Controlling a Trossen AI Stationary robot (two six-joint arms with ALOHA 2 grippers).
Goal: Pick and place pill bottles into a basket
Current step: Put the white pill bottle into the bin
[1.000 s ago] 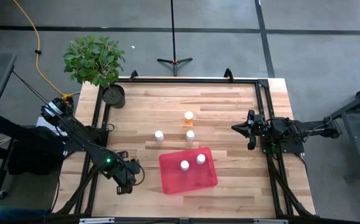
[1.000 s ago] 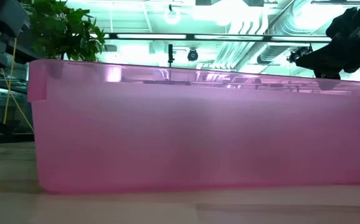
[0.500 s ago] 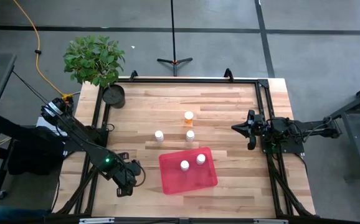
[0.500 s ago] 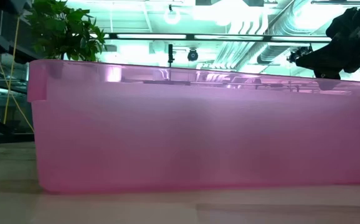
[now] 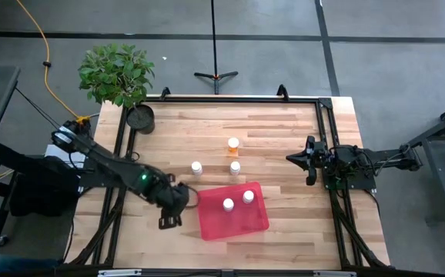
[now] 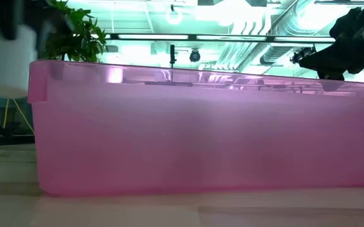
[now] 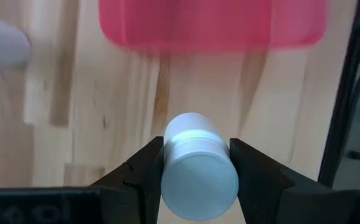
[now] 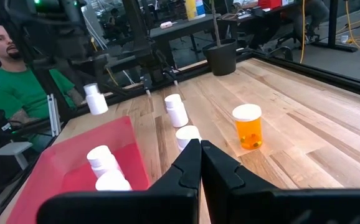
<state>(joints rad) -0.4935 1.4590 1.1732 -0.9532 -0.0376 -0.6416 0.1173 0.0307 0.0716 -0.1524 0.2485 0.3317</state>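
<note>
White-capped white plastic pill bottle (image 7: 195,163) clenched in left claw (image 5: 178,201), now swung beside red plastic basket (image 5: 253,223) | two bottles inside | right claw (image 5: 309,160) closed, parked.

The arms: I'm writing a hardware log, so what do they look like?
Both arms are dark, slim and jointed. The left arm carries a small green indicator light; its end effector has two black, wedge-shaped fingers. The right end effector has matching black fingers, and a dark cable trails behind the right arm.
</note>
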